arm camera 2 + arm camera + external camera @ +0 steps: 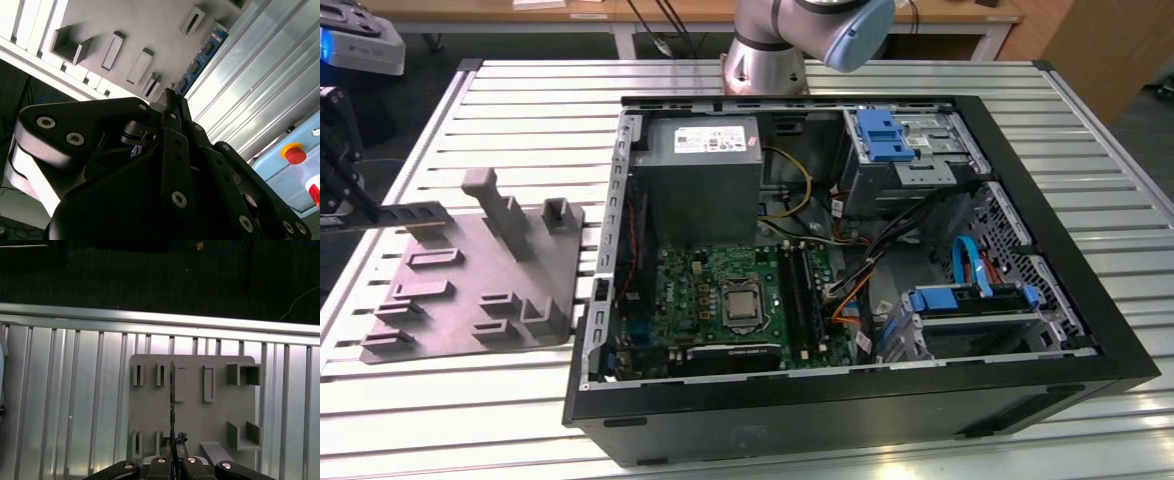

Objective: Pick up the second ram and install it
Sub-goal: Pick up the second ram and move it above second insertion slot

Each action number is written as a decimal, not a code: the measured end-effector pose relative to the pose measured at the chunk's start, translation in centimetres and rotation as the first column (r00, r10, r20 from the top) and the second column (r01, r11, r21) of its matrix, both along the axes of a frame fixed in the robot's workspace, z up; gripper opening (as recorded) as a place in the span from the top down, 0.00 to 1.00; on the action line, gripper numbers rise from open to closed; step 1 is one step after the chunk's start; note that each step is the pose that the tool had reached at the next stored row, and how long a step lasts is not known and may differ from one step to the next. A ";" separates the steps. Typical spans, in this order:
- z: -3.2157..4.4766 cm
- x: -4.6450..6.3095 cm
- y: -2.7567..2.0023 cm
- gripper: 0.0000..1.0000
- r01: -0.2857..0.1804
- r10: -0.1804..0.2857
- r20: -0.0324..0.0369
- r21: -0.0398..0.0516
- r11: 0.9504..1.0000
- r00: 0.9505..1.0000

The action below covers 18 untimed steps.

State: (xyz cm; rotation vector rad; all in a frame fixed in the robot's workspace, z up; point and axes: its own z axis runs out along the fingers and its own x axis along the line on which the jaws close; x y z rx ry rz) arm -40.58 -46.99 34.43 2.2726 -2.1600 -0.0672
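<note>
Gripper [170,100] pinches one end of the ram [198,62], jaws narrow on it, so that it juts straight ahead, long axis pointing away from the gripper, over the tray [140,20], with the slots [797,295] beside and below it.

You've got a grey moulded tray [467,300] at the exterior view's left on the slatted metal table [480,410], beside an open black computer case [854,425] showing green motherboard [707,290] and grey power supply [700,180].
</note>
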 end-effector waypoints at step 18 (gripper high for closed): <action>2.47 0.0 0.00 0.86 0.000 0.000 0.000 0.009 1.000 1.000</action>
